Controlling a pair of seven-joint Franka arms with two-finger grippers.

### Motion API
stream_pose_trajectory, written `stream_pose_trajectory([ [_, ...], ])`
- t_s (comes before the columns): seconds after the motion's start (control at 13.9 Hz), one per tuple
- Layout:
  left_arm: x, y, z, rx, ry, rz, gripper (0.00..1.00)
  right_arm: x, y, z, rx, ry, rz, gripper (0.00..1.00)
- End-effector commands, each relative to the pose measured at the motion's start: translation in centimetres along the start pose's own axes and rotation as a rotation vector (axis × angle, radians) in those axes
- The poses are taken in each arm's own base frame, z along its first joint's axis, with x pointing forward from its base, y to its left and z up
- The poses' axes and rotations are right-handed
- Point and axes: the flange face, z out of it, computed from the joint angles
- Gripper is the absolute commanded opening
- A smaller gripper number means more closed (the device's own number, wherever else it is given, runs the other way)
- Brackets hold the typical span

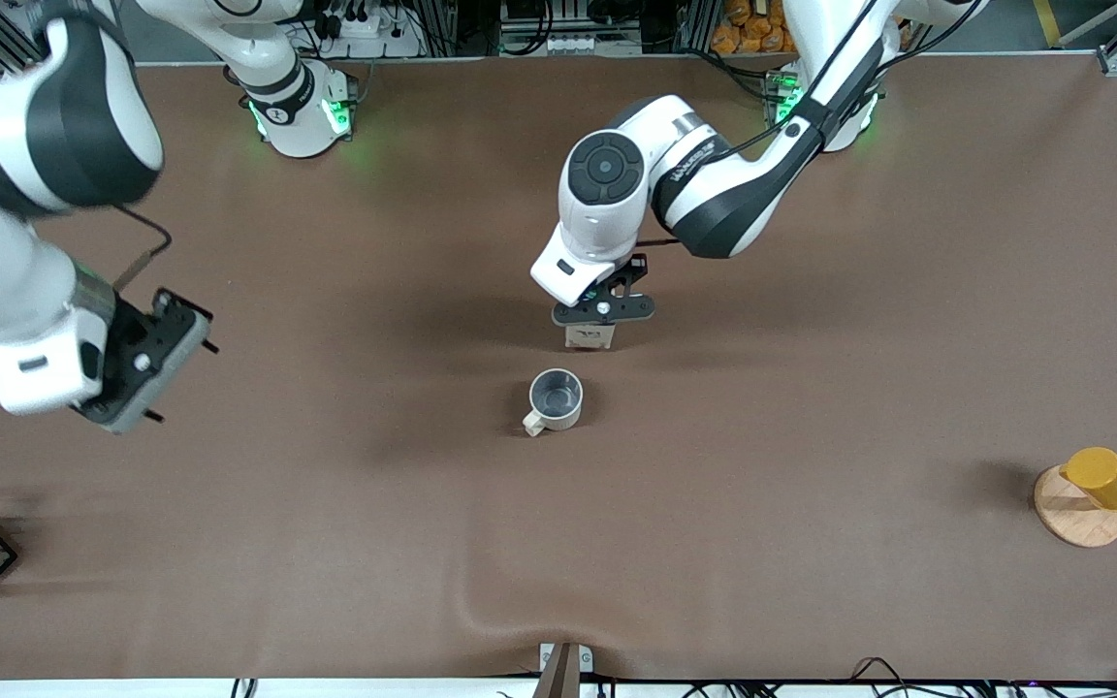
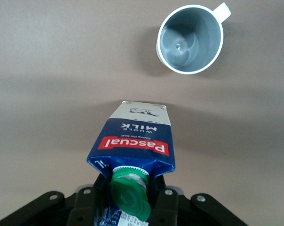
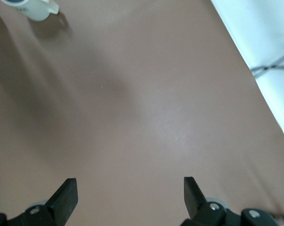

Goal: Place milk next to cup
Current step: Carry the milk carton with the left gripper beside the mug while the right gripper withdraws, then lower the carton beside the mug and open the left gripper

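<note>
Bare table (image 1: 811, 407) rings cup (image 1: 555, 399); milk (image 1: 589, 336) just beside.

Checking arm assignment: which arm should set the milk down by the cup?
Left. The left gripper is already shut on the milk, near the cup at mid-table. The right gripper is open and holds nothing, over bare table toward the right arm's end.

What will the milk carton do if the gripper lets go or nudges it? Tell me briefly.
The milk is tall on a narrow base, so a sideways nudge would probably tip it. Its thin card walls likely dent under a hard squeeze from the left gripper, shut near the green cap. If it tipped forward, it could hit the cup. The right gripper is open.
</note>
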Motion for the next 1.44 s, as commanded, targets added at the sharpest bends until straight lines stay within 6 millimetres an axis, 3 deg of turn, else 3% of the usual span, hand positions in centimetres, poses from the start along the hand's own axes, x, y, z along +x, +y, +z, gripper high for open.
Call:
stream_pose_trajectory([
  [0.0,0.8,1.0,-0.9,-0.006,0.043,-0.005,0.37,-4.4,-3.1,-3.1,-0.008,-0.031,0.252,1.00],
  [0.22,0.8,1.9,-0.8,-0.034,0.061,0.006,0.40,-6.3,-4.7,-4.6,0.059,-0.093,0.585,1.00],
  [0.36,0.8,2.4,0.0,-0.041,0.060,0.008,0.39,-9.5,-2.9,-4.5,0.174,-0.092,0.821,1.00],
  [0.57,0.8,2.9,0.8,-0.054,0.059,0.019,0.40,-11.3,-1.7,-5.1,0.179,-0.066,0.878,1.00],
  [0.86,0.3,3.6,1.9,-0.050,0.050,0.023,0.44,-11.5,-3.3,-7.5,0.149,-0.045,0.976,1.00],
  [1.08,0.4,3.5,2.0,-0.050,0.045,0.019,0.64,-11.2,-3.2,-8.1,0.091,-0.028,0.987,1.00],
  [1.15,0.5,3.4,2.0,-0.051,0.043,0.017,0.76,-11.4,-2.8,-8.0,0.057,-0.031,0.990,1.00],
  [1.22,0.5,3.4,2.0,-0.051,0.044,0.017,1.00,-11.8,-2.5,-8.2,0.038,-0.035,0.994,1.00],
  [1.36,0.5,3.3,1.3,-0.059,0.048,0.013,1.00,-12.2,-2.2,-8.1,0.025,-0.041,0.998,1.00],
])
